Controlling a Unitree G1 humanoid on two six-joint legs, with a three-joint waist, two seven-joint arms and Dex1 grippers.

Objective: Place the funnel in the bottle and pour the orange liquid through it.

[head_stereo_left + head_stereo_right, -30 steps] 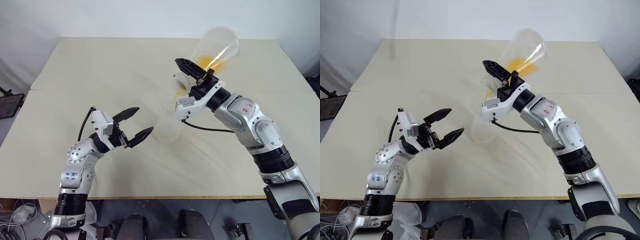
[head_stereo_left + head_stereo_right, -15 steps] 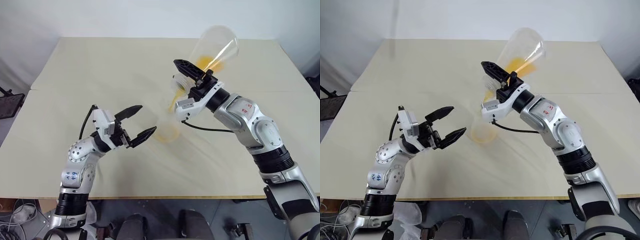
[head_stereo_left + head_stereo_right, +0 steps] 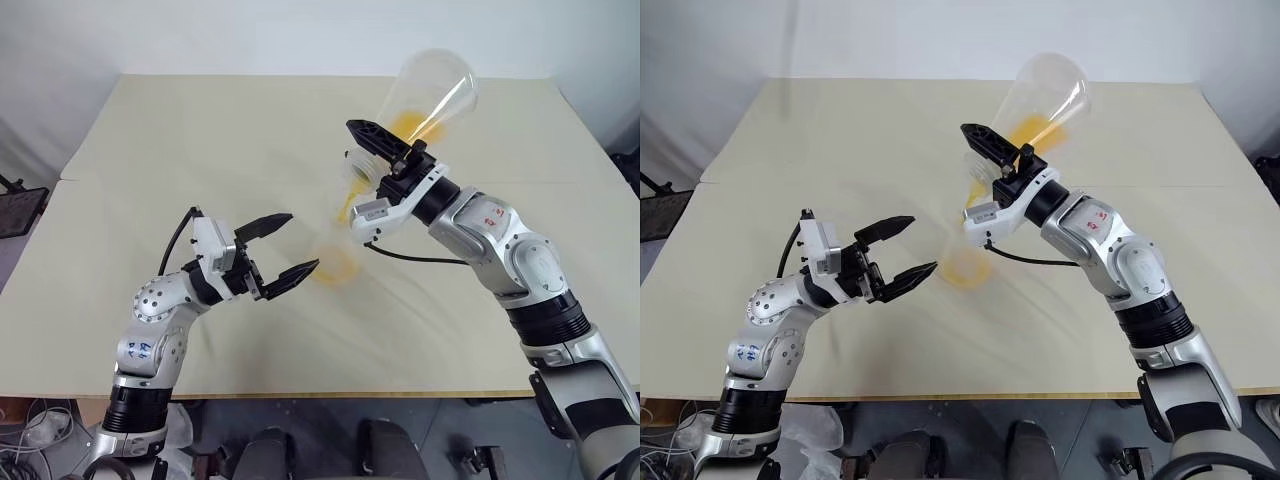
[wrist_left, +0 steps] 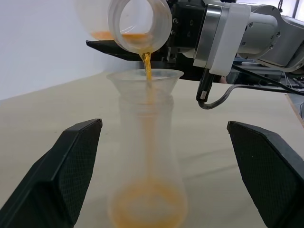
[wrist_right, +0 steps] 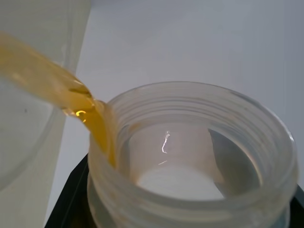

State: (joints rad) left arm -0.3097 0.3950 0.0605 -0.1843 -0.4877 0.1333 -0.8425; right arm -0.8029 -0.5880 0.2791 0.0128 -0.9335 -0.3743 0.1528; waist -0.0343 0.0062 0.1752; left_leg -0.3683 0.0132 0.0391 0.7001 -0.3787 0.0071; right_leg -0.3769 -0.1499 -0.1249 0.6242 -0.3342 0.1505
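Observation:
The bottle (image 3: pixel 335 262) stands upright on the table with the clear funnel (image 4: pixel 145 78) seated in its neck. My right gripper (image 3: pixel 372 155) is shut on the neck of a large clear conical vessel (image 3: pixel 430 90), tipped mouth-down over the funnel. The orange liquid (image 4: pixel 148 61) runs in a thin stream from the vessel's mouth (image 5: pixel 190 156) into the funnel. It pools in the bottle's base (image 4: pixel 147 211), and some is still in the vessel (image 3: pixel 412 125). My left gripper (image 3: pixel 303 240) hovers open just left of the bottle, touching nothing.
The beige table (image 3: pixel 200 140) has a seam running across its middle and bare surface all round the bottle. A dark object (image 3: pixel 20 205) sits off the table's left edge. A black cable (image 3: pixel 410 257) loops under my right wrist.
An orange pool has appeared in the bottle's base and grown as the stream runs. My left gripper has turned slightly toward the bottle. The right arm holds its tilt.

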